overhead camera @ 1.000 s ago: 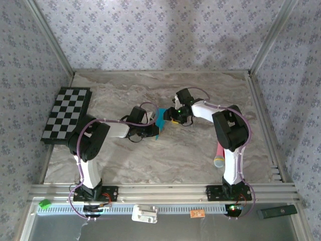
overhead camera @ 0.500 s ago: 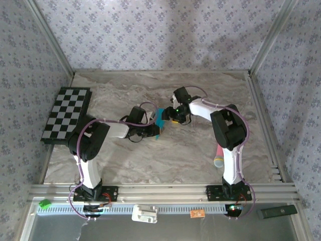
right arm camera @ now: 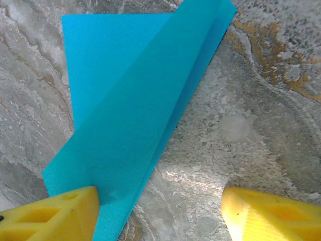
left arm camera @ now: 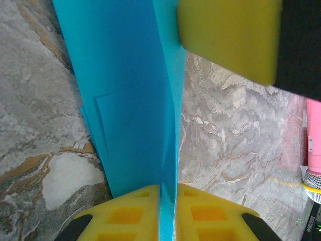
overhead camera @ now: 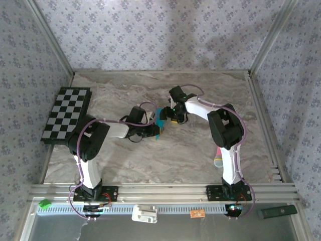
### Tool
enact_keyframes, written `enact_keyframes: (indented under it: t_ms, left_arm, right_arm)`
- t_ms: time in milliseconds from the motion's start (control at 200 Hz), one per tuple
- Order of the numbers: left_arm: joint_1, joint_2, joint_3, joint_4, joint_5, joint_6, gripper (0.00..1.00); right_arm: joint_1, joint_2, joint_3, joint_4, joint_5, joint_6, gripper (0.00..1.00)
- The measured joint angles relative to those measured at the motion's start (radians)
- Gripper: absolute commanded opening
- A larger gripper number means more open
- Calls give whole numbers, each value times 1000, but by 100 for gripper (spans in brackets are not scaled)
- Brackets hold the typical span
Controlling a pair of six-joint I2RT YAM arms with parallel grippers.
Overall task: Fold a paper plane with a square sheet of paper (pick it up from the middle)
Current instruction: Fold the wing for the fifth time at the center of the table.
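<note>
From the overhead camera, the folded teal-blue paper sheet [overhead camera: 160, 119] stands on edge near the middle of the marble-patterned table [overhead camera: 200, 150], between the two arms' ends. The left gripper [overhead camera: 154, 129] reaches it from the near-left side and the right gripper [overhead camera: 167, 116] sits just beside it on the far-right side. A black-and-white checkered board [overhead camera: 66, 114] lies well apart at the table's left edge. A pink stick [overhead camera: 219, 154] with a yellowish end lies behind the right arm.

In the left wrist view, the left gripper [left arm camera: 168, 211] is clenched on the paper sheet [left arm camera: 130, 100]. Its two yellow fingers [left arm camera: 125, 216] press together with the paper's folded edge pinched between them. The sheet runs away from the fingers as a narrow upright strip, with a crease line across one face. A yellow finger [left arm camera: 228, 35] of the other arm hangs just beside the strip's far end. The pink stick [left arm camera: 314, 140] shows at the frame's edge.

In the right wrist view, the right gripper [right arm camera: 160, 216] is released, its yellow fingers [right arm camera: 50, 218] spread wide apart. The paper sheet [right arm camera: 135, 110] touches one finger, and bare table [right arm camera: 251, 115] lies before the other.
</note>
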Motion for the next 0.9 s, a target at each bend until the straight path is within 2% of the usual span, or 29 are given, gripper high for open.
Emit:
enact_keyframes:
  t_ms: [555,900]
  left_arm:
    - [0,-14,-16,9,-7,-14,17]
    - [5,-83,-49,12,-39,-53,27]
  right_arm:
    - [17,61,110,-116,63,97,72]
    - [31,81,149,-159,108,135,72]
